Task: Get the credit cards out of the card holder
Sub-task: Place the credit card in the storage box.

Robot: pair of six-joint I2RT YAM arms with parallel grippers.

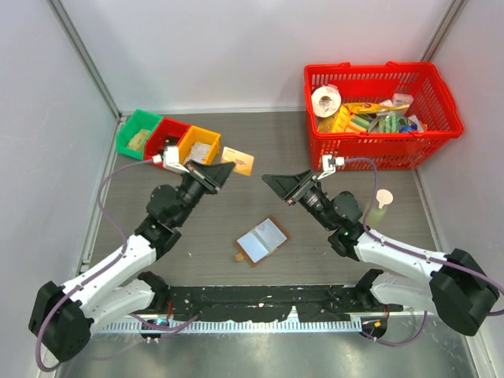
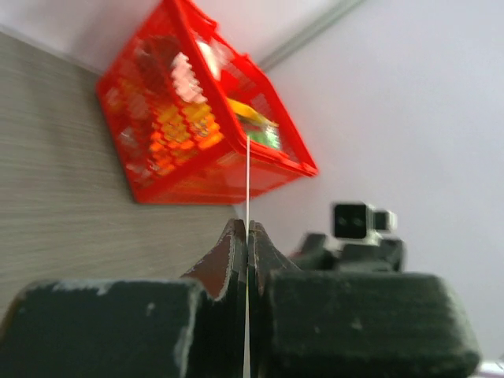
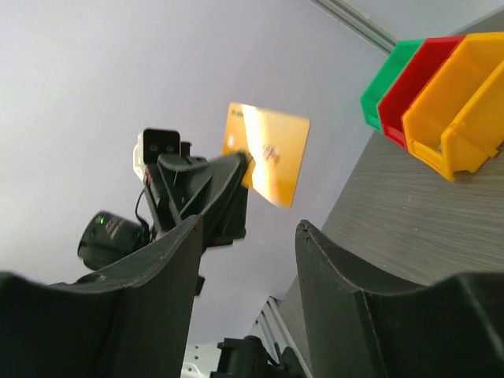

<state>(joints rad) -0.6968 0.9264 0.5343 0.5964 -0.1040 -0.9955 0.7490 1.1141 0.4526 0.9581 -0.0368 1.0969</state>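
The left arm (image 1: 110, 272) slants up from its base, wrist raised. The left gripper (image 1: 227, 168) is clamped tight on the edge of a gold card (image 1: 238, 161) that juts past its fingertips. Facing it tip to tip, a clear gap between them, the right gripper (image 1: 269, 182) has its jaws parted with nothing between them. The right arm (image 1: 402, 256) is bent and raised behind it.

1. A red plastic basket (image 1: 370, 151) sits at the upper right of the top view, holding mixed goods, among them a white roll (image 1: 326, 100).
2. Three small bins stand side by side at the upper left: green bin (image 1: 126, 146), red bin (image 1: 175, 124), yellow bin (image 1: 203, 131).
3. A small pale object (image 1: 379, 211), perhaps a bottle, stands at the right, just below the basket.
4. A grey wood-grain table (image 1: 268, 150) lies under everything.
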